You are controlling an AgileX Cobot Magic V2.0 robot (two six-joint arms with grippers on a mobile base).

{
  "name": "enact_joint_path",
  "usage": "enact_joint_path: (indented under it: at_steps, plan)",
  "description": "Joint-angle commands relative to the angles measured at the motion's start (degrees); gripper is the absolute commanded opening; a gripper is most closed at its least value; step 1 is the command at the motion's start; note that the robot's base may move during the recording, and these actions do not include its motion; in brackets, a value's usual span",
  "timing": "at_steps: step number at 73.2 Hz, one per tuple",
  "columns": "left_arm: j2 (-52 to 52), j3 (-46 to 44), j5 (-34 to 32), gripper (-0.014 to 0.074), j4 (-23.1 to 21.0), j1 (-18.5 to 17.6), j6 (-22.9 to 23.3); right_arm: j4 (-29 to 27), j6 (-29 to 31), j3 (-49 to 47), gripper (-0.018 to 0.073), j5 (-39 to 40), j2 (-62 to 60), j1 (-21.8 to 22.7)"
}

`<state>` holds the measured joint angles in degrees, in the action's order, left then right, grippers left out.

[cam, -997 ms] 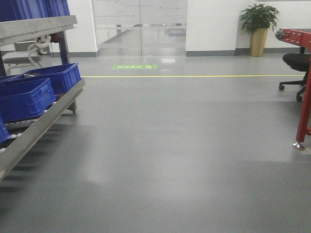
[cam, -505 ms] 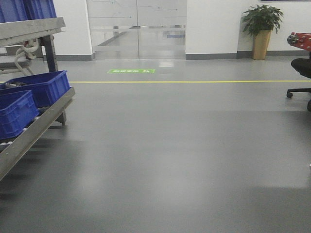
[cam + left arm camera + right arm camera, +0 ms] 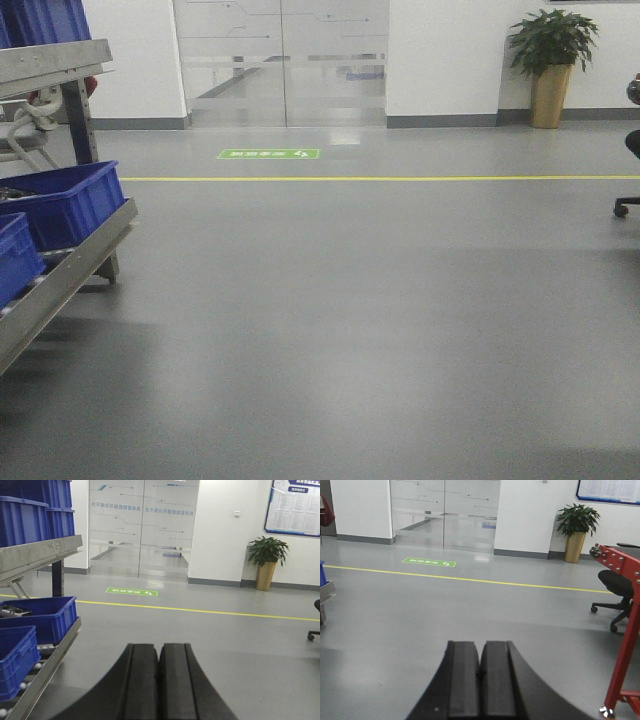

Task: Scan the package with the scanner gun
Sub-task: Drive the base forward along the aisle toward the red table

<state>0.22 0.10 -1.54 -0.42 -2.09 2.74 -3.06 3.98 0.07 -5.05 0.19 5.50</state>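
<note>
Neither the package nor the scanner gun shows anywhere from where I stand, only open grey floor [image 3: 350,300] ahead. The left gripper [image 3: 159,652] has its pads pressed together on nothing, and the right gripper [image 3: 481,650] the same. I'd guess the scanner gun is light and rigid, best taken by its handle, and the package stiff but easily dented. On the rack [image 3: 40,555] at the left, the far blue crate [image 3: 45,620] holds something dark I can't make out. The near blue crate [image 3: 15,662] hides its inside.
</note>
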Motion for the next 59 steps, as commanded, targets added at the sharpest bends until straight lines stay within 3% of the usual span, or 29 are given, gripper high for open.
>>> enact_joint_path:
  at_steps: [1, 59]
  plan:
    - [-0.2, -0.1, -0.8, -0.0111, -0.3, 0.2, -0.2, 0.3, 0.0, -0.1, -0.0169, 0.9, -0.2, -0.2]
    - [-0.2, -0.1, -0.8, -0.0111, -0.3, 0.2, -0.2, 0.3, 0.0, -0.1, -0.0169, 0.9, -0.2, -0.2]
